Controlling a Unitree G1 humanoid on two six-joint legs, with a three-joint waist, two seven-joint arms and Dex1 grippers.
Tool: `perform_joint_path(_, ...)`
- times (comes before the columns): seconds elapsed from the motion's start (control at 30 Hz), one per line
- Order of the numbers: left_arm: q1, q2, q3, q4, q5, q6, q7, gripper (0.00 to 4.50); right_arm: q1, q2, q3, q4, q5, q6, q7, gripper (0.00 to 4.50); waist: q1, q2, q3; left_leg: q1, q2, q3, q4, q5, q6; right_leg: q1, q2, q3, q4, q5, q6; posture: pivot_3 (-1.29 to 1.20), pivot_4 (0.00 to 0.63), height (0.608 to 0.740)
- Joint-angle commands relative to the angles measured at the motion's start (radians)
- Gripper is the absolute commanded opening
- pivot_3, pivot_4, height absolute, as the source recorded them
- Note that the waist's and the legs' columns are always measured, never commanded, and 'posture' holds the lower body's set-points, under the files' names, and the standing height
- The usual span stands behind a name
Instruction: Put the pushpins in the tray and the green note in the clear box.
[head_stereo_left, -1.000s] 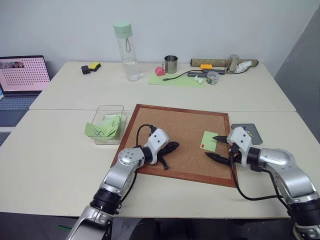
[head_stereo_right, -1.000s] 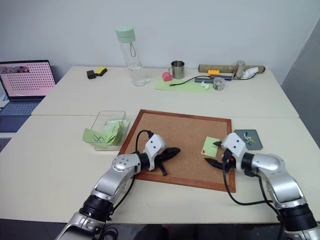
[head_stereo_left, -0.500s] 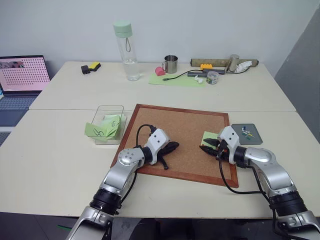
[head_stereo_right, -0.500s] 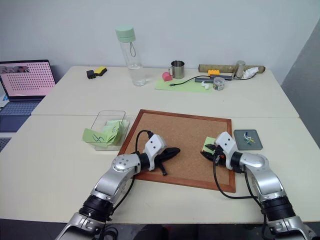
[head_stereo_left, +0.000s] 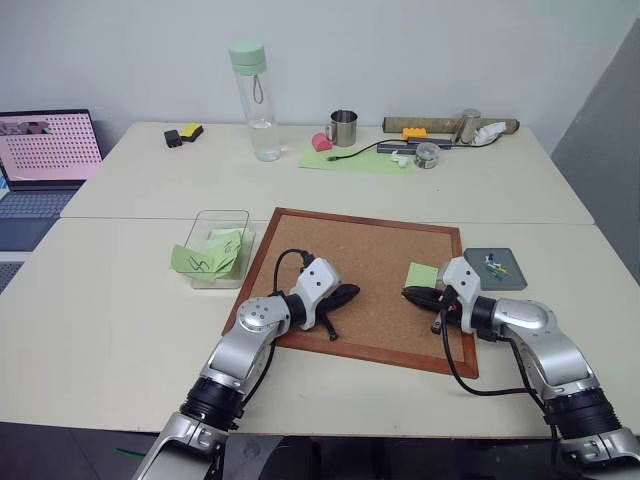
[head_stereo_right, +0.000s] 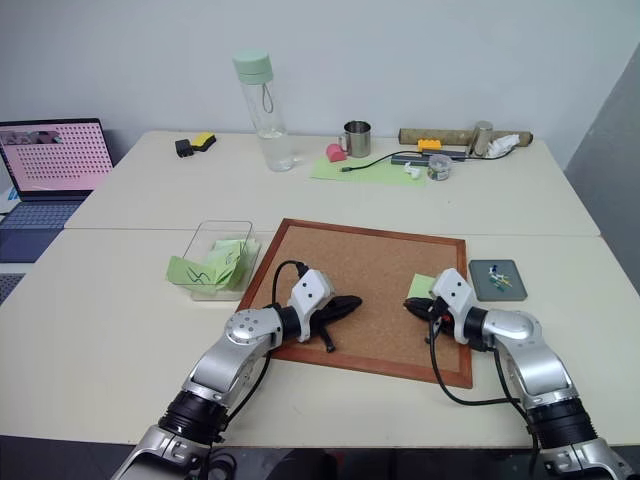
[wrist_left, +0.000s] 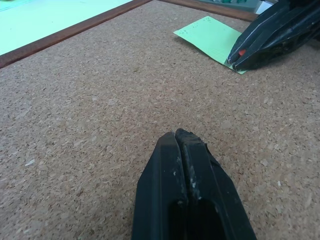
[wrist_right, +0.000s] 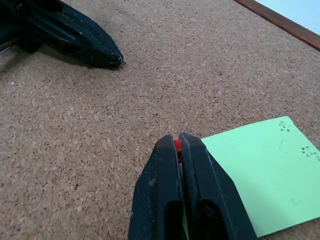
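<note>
Pale tables (head_stereo_left: 120, 300) carry our workspace, the corkboard (head_stereo_left: 360, 255) at centre. We find the green note (head_stereo_left: 421, 275) lying on the board's right side, not yet in the clear box (head_stereo_left: 215, 225), which holds only crumpled scribbled papers (head_stereo_left: 207, 256). Our right gripper (wrist_right: 178, 142) is clamped on a red pushpin (wrist_right: 177, 146) at the note's corner, apparently the last one fixing it. Our left gripper (wrist_left: 178, 139) rests with fingers together on bare cork. The tray (head_stereo_left: 494, 268), beside the board, already holds several pushpins (head_stereo_left: 493, 264). We judge the task past halfway.
</note>
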Motion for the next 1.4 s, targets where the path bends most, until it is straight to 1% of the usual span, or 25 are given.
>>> perform_joint_path(0.03, 0.032, -0.008, -0.005, 0.053, 0.012, 0.04, 0.016, 0.0, -0.032, -0.04, -0.042, -0.094, 0.021, -0.033, 0.024, 0.06, 0.0, 0.0, 0.0, 0.0, 0.0, 0.0, 0.0, 0.0, 0.0, 0.0, 0.0, 0.0, 0.0, 0.0, 0.0, 0.0, 0.15, 0.74)
perform_joint_path(0.17, 0.013, -0.028, 0.023, 0.034, -0.024, 0.068, 0.013, 0.0, -0.052, -0.072, -0.034, -0.138, 0.005, -0.063, 0.042, 0.06, 0.0, 0.0, 0.0, 0.0, 0.0, 0.0, 0.0, 0.0, 0.0, 0.001, 0.0, 0.0, 0.0, 0.0, 0.0, 0.0, 0.15, 0.74)
perform_joint_path(0.27, -0.009, -0.058, 0.088, -0.043, -0.122, 0.154, 0.006, 0.0, -0.064, -0.098, -0.01, -0.162, -0.038, -0.128, 0.057, 0.06, 0.001, -0.001, 0.0, 0.0, 0.0, 0.0, 0.001, 0.0, 0.0, 0.001, 0.0, 0.0, 0.0, 0.0, 0.0, 0.0, 0.15, 0.74)
perform_joint_path(0.33, -0.024, -0.073, 0.142, -0.105, -0.22, 0.242, -0.008, 0.39, -0.067, -0.112, 0.008, -0.166, -0.076, -0.185, 0.064, 0.0, 0.001, -0.001, 0.001, 0.0, 0.0, -0.001, 0.001, 0.0, 0.0, 0.0, 0.0, -0.001, 0.0, 0.0, 0.0, 0.0, 0.15, 0.74)
perform_joint_path(0.43, -0.032, -0.066, 0.21, -0.201, -0.383, 0.409, -0.049, 0.94, -0.075, -0.121, 0.026, -0.15, -0.13, -0.279, 0.057, 0.0, -0.001, -0.005, 0.004, -0.002, 0.0, -0.001, 0.001, 0.0, 0.0, -0.001, 0.0, -0.001, 0.0, 0.0, 0.0, 0.0, 0.15, 0.74)
perform_joint_path(0.5, -0.036, -0.069, 0.26, -0.242, -0.484, 0.504, -0.047, 1.35, -0.083, -0.12, 0.033, -0.132, -0.157, -0.338, 0.049, 0.0, -0.002, -0.006, 0.004, -0.002, 0.0, -0.001, 0.001, 0.0, -0.001, -0.002, 0.0, -0.001, 0.0, 0.0, 0.0, 0.0, 0.15, 0.74)
perform_joint_path(0.53, -0.038, -0.071, 0.276, -0.255, -0.516, 0.535, -0.042, 1.6, -0.085, -0.119, 0.035, -0.125, -0.163, -0.357, 0.047, 0.0, -0.002, -0.006, 0.004, -0.002, 0.0, -0.001, 0.001, 0.0, -0.001, -0.002, 0.0, -0.001, 0.0, 0.0, 0.0, 0.0, 0.15, 0.74)
perform_joint_path(0.63, -0.042, -0.088, 0.326, -0.278, -0.617, 0.623, -0.017, 2.11, -0.099, -0.119, 0.046, -0.111, -0.193, -0.434, 0.045, 0.0, -0.001, -0.006, 0.004, -0.002, 0.0, -0.001, 0.001, 0.002, -0.004, -0.001, 0.0, -0.001, 0.0, 0.0, 0.0, 0.0, 0.15, 0.74)
perform_joint_path(0.73, -0.045, -0.114, 0.348, -0.275, -0.664, 0.658, 0.015, 2.63, -0.111, -0.117, 0.055, -0.108, -0.214, -0.497, 0.046, 0.0, -0.001, -0.006, 0.005, -0.002, 0.0, -0.001, 0.001, 0.002, -0.004, -0.001, 0.0, -0.001, 0.0, 0.0, 0.0, 0.0, 0.15, 0.74)
perform_joint_path(0.87, -0.044, -0.149, 0.326, -0.264, -0.668, 0.661, 0.041, 3.31, -0.126, -0.121, 0.066, -0.11, -0.235, -0.55, 0.049, 0.0, -0.001, -0.006, 0.005, -0.002, 0.0, -0.001, 0.002, 0.002, -0.004, -0.001, 0.0, -0.001, 0.0, 0.0, 0.0, 0.0, 0.15, 0.74)
perform_joint_path(0.9, -0.048, -0.162, 0.323, -0.259, -0.668, 0.658, 0.049, 3.57, -0.129, -0.122, 0.07, -0.111, -0.238, -0.56, 0.051, 0.0, 0.0, -0.006, 0.005, -0.002, 0.0, -0.001, 0.002, 0.002, -0.004, -0.001, 0.0, -0.001, 0.0, 0.0, 0.0, 0.0, 0.15, 0.74)
perform_joint_path(0.97, -0.061, -0.187, 0.318, -0.238, -0.659, 0.641, 0.063, 3.86, -0.133, -0.123, 0.076, -0.118, -0.24, -0.571, 0.056, 0.0, 0.0, -0.006, 0.005, -0.002, 0.0, -0.001, 0.002, 0.002, -0.004, -0.001, 0.0, -0.001, 0.0, 0.0, 0.0, 0.0, 0.15, 0.74)
perform_joint_path(1.27, -0.111, -0.255, 0.294, -0.168, -0.621, 0.574, 0.096, 3.86, -0.128, -0.122, 0.098, -0.135, -0.243, -0.589, 0.07, 0.0, 0.001, -0.007, 0.005, -0.002, 0.0, -0.001, 0.002, 0.003, -0.005, -0.001, 0.0, -0.001, 0.0, 0.0, 0.0, 0.0, 0.15, 0.74)
perform_joint_path(1.3, -0.112, -0.257, 0.292, -0.163, -0.619, 0.568, 0.094, 3.51, -0.127, -0.122, 0.1, -0.136, -0.242, -0.591, 0.071, 0.0, 0.001, -0.007, 0.005, -0.002, 0.0, -0.001, 0.002, 0.003, -0.005, -0.001, 0.0, -0.001, 0.0, 0.0, 0.0, 0.0, 0.15, 0.74)
perform_joint_path(1.37, -0.112, -0.26, 0.289, -0.159, -0.617, 0.559, 0.089, 3.25, -0.126, -0.122, 0.104, -0.135, -0.24, -0.595, 0.072, 0.0, 0.001, -0.007, 0.005, -0.002, 0.0, -0.001, 0.002, 0.003, -0.005, -0.001, 0.0, -0.001, 0.0, 0.0, 0.0, 0.0, 0.15, 0.74)
perform_joint_path(1.4, -0.114, -0.261, 0.289, -0.158, -0.617, 0.556, 0.087, 2.93, -0.127, -0.122, 0.105, -0.134, -0.239, -0.596, 0.072, 0.0, 0.001, -0.007, 0.005, -0.002, 0.0, -0.001, 0.002, 0.003, -0.005, -0.001, 0.0, -0.001, 0.0, 0.0, 0.0, 0.0, 0.15, 0.74)
